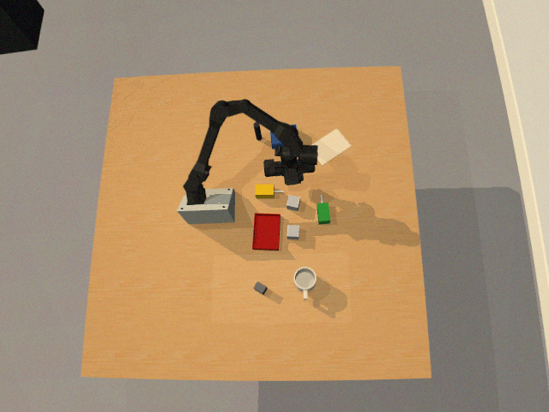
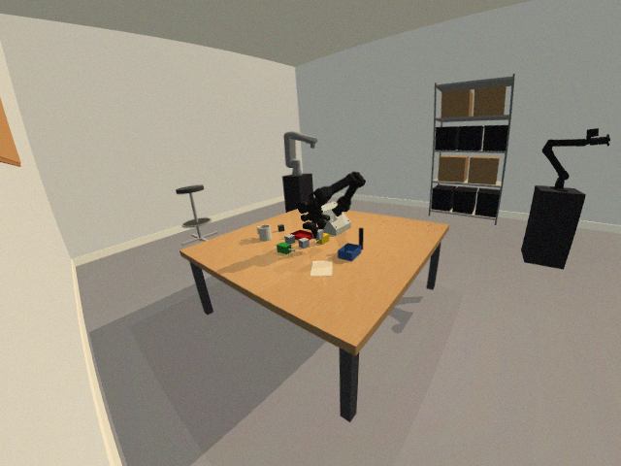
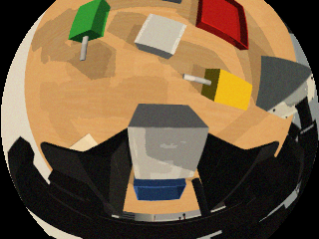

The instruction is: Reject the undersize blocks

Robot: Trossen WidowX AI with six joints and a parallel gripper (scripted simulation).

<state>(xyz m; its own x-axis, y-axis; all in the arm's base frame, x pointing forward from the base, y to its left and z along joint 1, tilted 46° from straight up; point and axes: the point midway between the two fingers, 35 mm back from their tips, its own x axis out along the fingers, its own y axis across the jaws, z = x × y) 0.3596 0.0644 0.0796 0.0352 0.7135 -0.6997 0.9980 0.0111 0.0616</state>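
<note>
My gripper (image 2: 317, 235) (image 3: 162, 129) is shut on a grey steel block (image 3: 166, 146), held a little above the table; the arm hides it in the top view. A second steel block (image 1: 292, 202) (image 2: 303, 243) (image 3: 160, 34) stands on the table between the two gauges. A third steel block (image 1: 292, 231) (image 2: 289, 238) stands right of the red tray (image 1: 266, 231) (image 2: 302, 234) (image 3: 224, 22), which is empty. The green gauge (image 1: 323, 214) (image 2: 283, 248) (image 3: 90, 21) lies on the table, its pin in no block. No bores can be made out.
A yellow gauge (image 1: 264, 190) (image 2: 323, 239) (image 3: 233, 90) lies near the second block. A blue bin (image 1: 277, 141) (image 2: 349, 251) (image 3: 159, 192), a black upright cylinder (image 1: 257, 131) (image 2: 360, 238) and paper (image 1: 332, 146) (image 2: 321, 268) are behind. A mug (image 1: 304, 278) and small dark block (image 1: 260, 287) stand beyond the tray.
</note>
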